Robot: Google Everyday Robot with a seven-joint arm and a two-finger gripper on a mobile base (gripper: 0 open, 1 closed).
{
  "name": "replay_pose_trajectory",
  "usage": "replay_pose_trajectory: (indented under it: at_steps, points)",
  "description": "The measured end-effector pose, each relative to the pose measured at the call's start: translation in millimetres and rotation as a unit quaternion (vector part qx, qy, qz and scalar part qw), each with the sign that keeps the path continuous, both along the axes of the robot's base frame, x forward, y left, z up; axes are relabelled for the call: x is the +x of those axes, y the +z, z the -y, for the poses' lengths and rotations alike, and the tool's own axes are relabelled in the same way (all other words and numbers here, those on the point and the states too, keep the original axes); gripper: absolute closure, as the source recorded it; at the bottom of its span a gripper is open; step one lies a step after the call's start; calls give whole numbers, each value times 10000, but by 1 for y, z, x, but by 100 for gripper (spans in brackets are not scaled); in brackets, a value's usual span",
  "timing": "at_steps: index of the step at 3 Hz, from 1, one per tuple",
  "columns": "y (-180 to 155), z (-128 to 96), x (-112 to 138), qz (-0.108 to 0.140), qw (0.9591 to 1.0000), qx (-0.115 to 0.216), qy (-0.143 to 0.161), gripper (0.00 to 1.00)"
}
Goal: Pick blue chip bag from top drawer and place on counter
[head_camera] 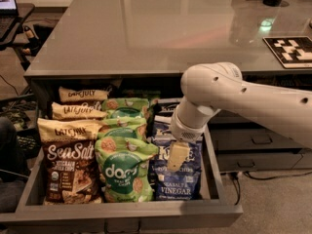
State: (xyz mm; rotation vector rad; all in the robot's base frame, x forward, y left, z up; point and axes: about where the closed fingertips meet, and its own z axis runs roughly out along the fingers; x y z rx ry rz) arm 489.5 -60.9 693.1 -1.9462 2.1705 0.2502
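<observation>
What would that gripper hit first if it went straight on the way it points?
Probably the blue chip bag, lying just under the gripper in the top drawer; contact is unclear.

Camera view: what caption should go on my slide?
The robot's gripper hangs over the blue chip bag in the open top drawer.

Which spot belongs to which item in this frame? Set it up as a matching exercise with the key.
1 blue chip bag; 2 green dots bag; 3 brown Sea Salt bag; 4 checkered board.
A middle of the top drawer; B on the counter; C picture-left side of drawer; D beneath the gripper, picture-right side of drawer.
Pairs: 1-D, 2-A, 3-C, 4-B.
</observation>
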Motion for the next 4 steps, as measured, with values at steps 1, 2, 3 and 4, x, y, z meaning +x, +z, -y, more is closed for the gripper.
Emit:
replay_pose_trajectory:
  at_steps: [1, 2, 3, 4]
  points:
    - [-11, 1, -7, -146, 9999, -7, 5, 18]
    - [-11, 1, -7, -150, 9999, -7, 6, 36]
    - [-11, 1, -7, -150, 9999, -7, 6, 59]
    - [-11, 1, -7, -150, 9999, -7, 6, 82]
